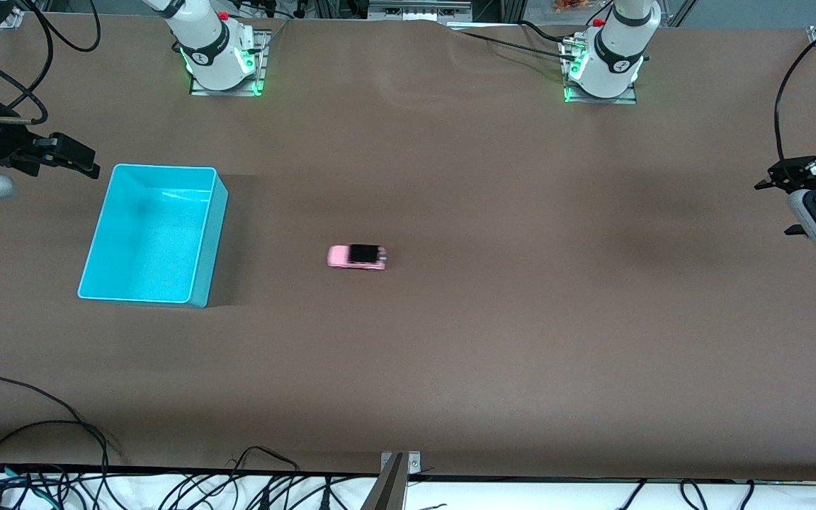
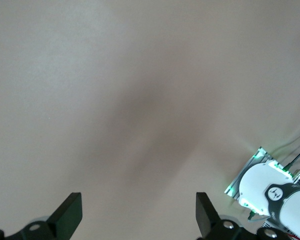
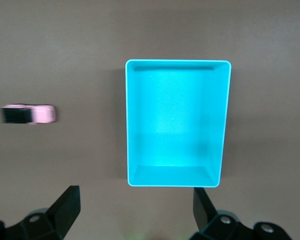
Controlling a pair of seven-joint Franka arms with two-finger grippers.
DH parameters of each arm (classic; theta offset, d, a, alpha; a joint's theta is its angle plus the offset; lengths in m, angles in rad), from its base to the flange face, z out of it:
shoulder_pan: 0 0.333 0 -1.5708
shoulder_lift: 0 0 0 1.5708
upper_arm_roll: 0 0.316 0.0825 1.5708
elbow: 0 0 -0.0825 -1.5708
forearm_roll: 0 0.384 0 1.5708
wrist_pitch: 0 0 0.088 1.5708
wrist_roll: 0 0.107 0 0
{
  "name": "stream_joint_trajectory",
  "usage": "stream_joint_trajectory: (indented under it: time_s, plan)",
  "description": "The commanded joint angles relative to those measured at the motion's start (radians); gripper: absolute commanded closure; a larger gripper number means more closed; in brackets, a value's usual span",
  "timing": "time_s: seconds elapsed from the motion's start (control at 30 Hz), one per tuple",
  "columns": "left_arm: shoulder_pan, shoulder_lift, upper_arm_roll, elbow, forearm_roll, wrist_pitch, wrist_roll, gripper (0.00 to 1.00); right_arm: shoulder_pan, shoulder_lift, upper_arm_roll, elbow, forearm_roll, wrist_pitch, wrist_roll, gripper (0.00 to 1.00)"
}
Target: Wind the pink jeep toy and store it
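Note:
The pink jeep toy (image 1: 357, 257), light pink with a black roof, sits on the brown table near its middle; it also shows in the right wrist view (image 3: 29, 114), blurred. The turquoise bin (image 1: 98, 239) stands empty toward the right arm's end; the right wrist view shows it too (image 3: 130, 125). My right gripper (image 1: 75, 157) is open and empty in the air beside the bin, at the table's edge. My left gripper (image 1: 780, 177) is open and empty over the left arm's end of the table, well away from the jeep. The left wrist view shows only bare table between its fingers (image 2: 70, 216).
The two arm bases (image 1: 220, 57) (image 1: 603, 64) stand along the table's edge farthest from the front camera. Loose cables (image 1: 40, 439) lie along the nearest edge. A metal bracket (image 1: 397, 471) sits at the middle of that edge.

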Motion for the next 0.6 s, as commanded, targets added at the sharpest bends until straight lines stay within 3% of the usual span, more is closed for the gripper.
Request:
stream_joint_trajectory:
  time_s: [0.0,0.47,0.57]
  plan:
    - [-0.073,-0.045,0.009,0.005,0.031,-0.057,-0.115,0.00,-0.002,0.001,0.000,0.012,-0.010,-0.011,-0.008,0.00]
    - [-0.099,-0.085,0.003,-0.011,0.021,-0.051,-0.232,0.00,-0.002,0.001,0.001,0.010,-0.010,-0.011,-0.009,0.00]
    - [-0.096,-0.111,0.007,-0.055,0.026,0.030,-0.232,0.00,0.000,0.001,0.001,0.010,-0.012,-0.011,-0.008,0.00]
